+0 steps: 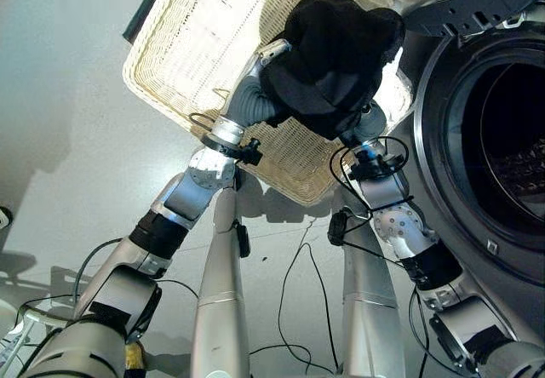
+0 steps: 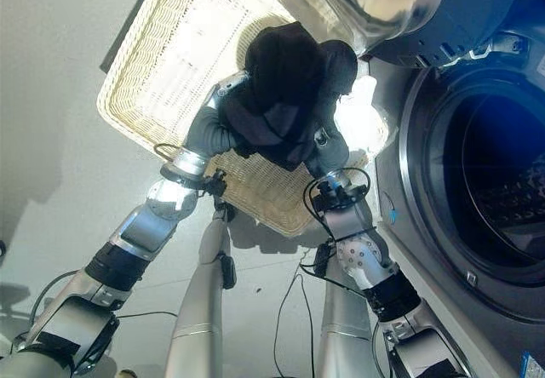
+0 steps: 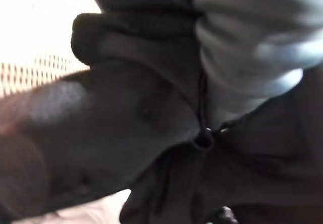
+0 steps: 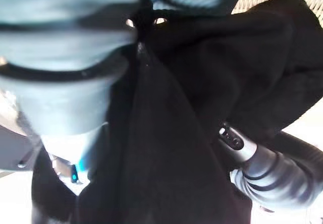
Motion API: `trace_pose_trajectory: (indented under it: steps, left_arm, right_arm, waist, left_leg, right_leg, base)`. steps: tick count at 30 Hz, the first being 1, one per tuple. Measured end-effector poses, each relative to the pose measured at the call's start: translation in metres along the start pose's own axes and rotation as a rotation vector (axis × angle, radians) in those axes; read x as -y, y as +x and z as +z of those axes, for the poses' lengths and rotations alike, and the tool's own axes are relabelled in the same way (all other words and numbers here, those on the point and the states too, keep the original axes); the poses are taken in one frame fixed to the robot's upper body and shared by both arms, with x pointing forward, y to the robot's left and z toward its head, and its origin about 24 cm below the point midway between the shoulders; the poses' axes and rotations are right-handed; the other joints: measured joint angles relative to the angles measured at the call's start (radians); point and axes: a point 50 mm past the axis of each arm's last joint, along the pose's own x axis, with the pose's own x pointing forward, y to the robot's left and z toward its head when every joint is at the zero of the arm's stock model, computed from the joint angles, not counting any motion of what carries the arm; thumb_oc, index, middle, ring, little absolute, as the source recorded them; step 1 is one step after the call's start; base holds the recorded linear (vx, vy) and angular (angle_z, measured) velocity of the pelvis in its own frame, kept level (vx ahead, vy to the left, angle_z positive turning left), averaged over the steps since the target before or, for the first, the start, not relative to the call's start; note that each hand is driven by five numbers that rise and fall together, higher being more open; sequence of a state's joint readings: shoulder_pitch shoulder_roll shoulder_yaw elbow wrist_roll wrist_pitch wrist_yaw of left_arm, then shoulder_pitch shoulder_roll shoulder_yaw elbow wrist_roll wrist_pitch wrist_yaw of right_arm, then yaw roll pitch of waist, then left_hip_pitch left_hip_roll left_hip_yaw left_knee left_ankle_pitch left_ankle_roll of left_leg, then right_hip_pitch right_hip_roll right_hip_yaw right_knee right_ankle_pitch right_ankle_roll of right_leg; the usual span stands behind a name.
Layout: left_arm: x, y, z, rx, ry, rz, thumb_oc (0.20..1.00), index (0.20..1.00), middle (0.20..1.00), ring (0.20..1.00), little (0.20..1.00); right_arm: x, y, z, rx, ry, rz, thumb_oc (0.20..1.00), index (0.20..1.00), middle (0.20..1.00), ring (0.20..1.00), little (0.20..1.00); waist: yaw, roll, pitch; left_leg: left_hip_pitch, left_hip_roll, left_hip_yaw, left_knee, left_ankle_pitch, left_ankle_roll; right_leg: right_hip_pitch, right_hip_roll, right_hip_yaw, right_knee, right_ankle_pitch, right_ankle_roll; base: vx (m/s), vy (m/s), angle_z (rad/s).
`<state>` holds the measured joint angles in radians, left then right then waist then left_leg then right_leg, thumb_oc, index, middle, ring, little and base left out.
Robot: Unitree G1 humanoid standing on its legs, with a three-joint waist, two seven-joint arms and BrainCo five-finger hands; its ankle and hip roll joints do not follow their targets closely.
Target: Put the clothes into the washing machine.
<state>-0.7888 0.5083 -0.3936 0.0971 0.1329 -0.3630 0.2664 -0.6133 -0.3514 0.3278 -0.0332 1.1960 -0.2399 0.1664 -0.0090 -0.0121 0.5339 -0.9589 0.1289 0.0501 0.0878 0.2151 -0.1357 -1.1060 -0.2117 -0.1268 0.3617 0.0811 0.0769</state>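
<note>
Black garment [image 1: 334, 59] is bunching between both my hands above the wicker basket [image 1: 192, 46]; left hand [image 1: 274, 53] and right hand [image 2: 330, 150] are buried in cloth, finger state unclear; washer drum opening [image 1: 511, 148] is gaping just right, its rim near my right wrist.

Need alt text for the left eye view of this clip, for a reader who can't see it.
Both robot arms hold up a bundled black garment over a wicker basket on the floor, the arms reaching in from either side with their ends buried in the cloth. At the right, the washing machine's round door stands open, showing the dark drum.
</note>
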Motion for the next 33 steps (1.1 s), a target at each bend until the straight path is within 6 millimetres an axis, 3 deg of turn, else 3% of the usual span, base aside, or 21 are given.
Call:
trace_pose_trajectory:
  steps: [6, 17, 18, 19, 21, 22, 33]
  left_arm:
    - [0.0, 0.004, 0.0, 0.014, 0.115, -0.041, 0.2, 0.2, 0.2, 0.2, 0.2]
    - [0.001, 0.014, 0.005, 0.034, 0.152, -0.207, 0.2, 0.2, 0.2, 0.2, 0.2]
    - [0.002, 0.015, 0.005, 0.037, 0.154, -0.234, 0.2, 0.2, 0.2, 0.2, 0.2]
    - [0.002, 0.017, 0.007, 0.045, 0.156, -0.255, 0.2, 0.2, 0.2, 0.2, 0.2]
    - [0.005, 0.019, 0.009, 0.055, 0.159, -0.298, 0.2, 0.2, 0.2, 0.2, 0.2]
    - [0.007, 0.02, 0.01, 0.063, 0.16, -0.315, 0.2, 0.2, 0.2, 0.2, 0.2]
    - [0.009, 0.025, 0.02, 0.132, 0.164, -0.422, 0.2, 0.2, 0.2, 0.2, 0.2]
  right_arm:
    - [0.002, -0.002, 0.0, 0.001, 0.013, -0.01, 1.0, 1.0, 1.0, 1.0, 1.0]
    - [0.005, -0.004, 0.003, 0.01, 0.02, -0.024, 1.0, 1.0, 1.0, 1.0, 1.0]
    - [0.006, -0.005, 0.004, 0.014, 0.019, -0.028, 0.922, 0.922, 0.922, 0.922, 0.922]
    - [0.007, -0.006, 0.005, 0.019, 0.017, -0.031, 0.721, 0.721, 0.721, 0.721, 0.721]
    - [0.01, -0.009, 0.006, 0.033, 0.019, -0.046, 0.244, 0.244, 0.244, 0.244, 0.244]
    - [0.012, -0.012, 0.007, 0.041, 0.025, -0.058, 0.2, 0.2, 0.2, 0.2, 0.2]
    - [0.018, -0.018, 0.01, 0.095, 0.064, -0.103, 0.2, 0.2, 0.2, 0.2, 0.2]
  waist:
    - [-0.002, 0.0, 0.0]
    - [-0.004, 0.0, 0.0]
    - [-0.004, 0.0, 0.0]
    - [-0.005, 0.0, 0.0]
    - [-0.006, 0.0, 0.0]
    - [-0.006, 0.0, 0.0]
    - [-0.028, 0.0, 0.0]
  left_leg:
    - [-0.008, 0.0, 0.0, 0.001, 0.0, 0.0]
    - [-0.014, 0.001, 0.001, 0.004, 0.0, 0.0]
    - [-0.014, 0.001, 0.0, 0.005, 0.0, 0.0]
    - [-0.014, 0.001, 0.0, 0.005, 0.0, 0.0]
    - [-0.014, 0.001, 0.001, 0.005, 0.0, 0.0]
    - [-0.014, 0.001, 0.001, 0.005, 0.0, 0.0]
    - [-0.014, 0.002, 0.002, 0.005, 0.0, 0.0]
  right_leg:
    - [-0.008, 0.0, -0.001, 0.0, 0.0, 0.0]
    - [-0.013, 0.0, -0.001, 0.002, 0.004, -0.006]
    - [-0.013, 0.0, -0.001, 0.002, 0.004, -0.006]
    - [-0.013, 0.0, -0.001, 0.002, 0.004, -0.006]
    - [-0.013, 0.0, -0.001, 0.002, 0.004, -0.006]
    - [-0.013, 0.0, -0.001, 0.002, 0.004, -0.006]
    - [-0.013, 0.002, 0.0, 0.0, 0.005, -0.006]
  base:
    - [0.0, 0.0, 0.0]
    - [0.0, 0.0, 0.0]
    - [0.0, 0.0, 0.0]
    - [0.0, 0.0, 0.0]
    - [0.0, 0.0, 0.0]
    - [0.0, 0.0, 0.0]
    - [0.0, 0.0, 0.0]
